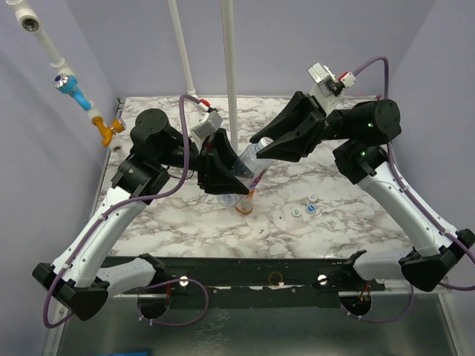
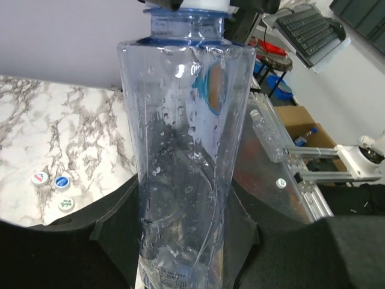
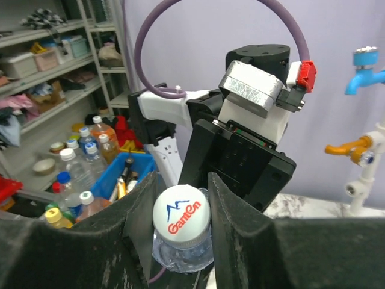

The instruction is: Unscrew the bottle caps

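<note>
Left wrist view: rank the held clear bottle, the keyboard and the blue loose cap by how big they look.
1. Clear bottle: fills most of the frame, though nearness to the camera inflates it.
2. Keyboard: far off in the background.
3. Blue cap: smallest by far.

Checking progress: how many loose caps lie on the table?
3, clustered on the table right of centre: one cap, a blue one beside it, another just behind. A fourth is on the held bottle; arms may hide more.
</note>
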You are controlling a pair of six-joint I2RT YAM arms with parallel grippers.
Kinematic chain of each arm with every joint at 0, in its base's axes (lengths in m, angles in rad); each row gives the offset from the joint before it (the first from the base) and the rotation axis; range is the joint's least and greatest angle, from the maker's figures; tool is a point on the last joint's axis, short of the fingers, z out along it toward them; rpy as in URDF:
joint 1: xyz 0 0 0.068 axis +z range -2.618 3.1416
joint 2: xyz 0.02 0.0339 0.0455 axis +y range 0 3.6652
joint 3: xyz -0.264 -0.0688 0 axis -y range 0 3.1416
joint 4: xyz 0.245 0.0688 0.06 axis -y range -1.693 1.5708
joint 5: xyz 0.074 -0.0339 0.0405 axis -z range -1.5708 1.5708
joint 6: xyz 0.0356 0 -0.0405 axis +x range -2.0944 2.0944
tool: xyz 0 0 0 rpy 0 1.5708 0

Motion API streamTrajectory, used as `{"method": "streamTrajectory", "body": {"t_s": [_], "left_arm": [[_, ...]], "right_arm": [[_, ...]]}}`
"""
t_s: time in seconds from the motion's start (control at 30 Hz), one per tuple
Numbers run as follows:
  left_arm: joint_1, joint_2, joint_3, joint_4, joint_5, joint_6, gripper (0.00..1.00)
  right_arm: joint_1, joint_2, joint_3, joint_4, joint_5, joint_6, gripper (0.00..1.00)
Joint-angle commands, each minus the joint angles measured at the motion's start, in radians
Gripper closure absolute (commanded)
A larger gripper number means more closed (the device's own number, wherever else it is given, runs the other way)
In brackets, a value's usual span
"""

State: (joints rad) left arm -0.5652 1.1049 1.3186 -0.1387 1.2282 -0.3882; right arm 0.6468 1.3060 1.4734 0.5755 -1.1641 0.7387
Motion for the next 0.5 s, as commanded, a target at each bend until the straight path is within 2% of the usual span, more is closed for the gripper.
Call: {"method": "streamTrajectory", "body": {"t_s": [0.0, 0.03, 0.07, 0.13, 0.17, 0.3, 0.47], "left_arm": [[0.024, 0.007, 0.013, 0.01, -0.072, -0.033, 1.0], [0.026, 0.006, 0.011, 0.01, -0.082, -0.029, 1.0], [0.028, 0.006, 0.01, 0.01, -0.09, -0.023, 1.0], [0.031, 0.006, 0.007, 0.01, -0.114, -0.008, 1.0], [0.033, 0.006, 0.005, 0.01, -0.13, 0.0, 1.0], [0.042, 0.0, -0.007, 0.002, -0.21, 0.073, 1.0], [0.049, -0.011, -0.021, -0.035, -0.391, 0.238, 1.0]], "right_arm": [[0.017, -0.068, 0.063, -0.328, 0.101, -0.236, 0.48], [0.017, -0.079, 0.062, -0.381, 0.205, -0.27, 0.35], [0.017, -0.096, 0.058, -0.419, 0.311, -0.302, 0.26], [0.017, -0.119, 0.045, -0.459, 0.499, -0.325, 0.15], [0.017, -0.129, 0.037, -0.466, 0.58, -0.334, 0.02], [0.017, -0.128, 0.061, -0.509, 0.708, -0.316, 0.0], [0.019, -0.048, 0.186, -0.709, 0.799, -0.306, 0.0]]}}
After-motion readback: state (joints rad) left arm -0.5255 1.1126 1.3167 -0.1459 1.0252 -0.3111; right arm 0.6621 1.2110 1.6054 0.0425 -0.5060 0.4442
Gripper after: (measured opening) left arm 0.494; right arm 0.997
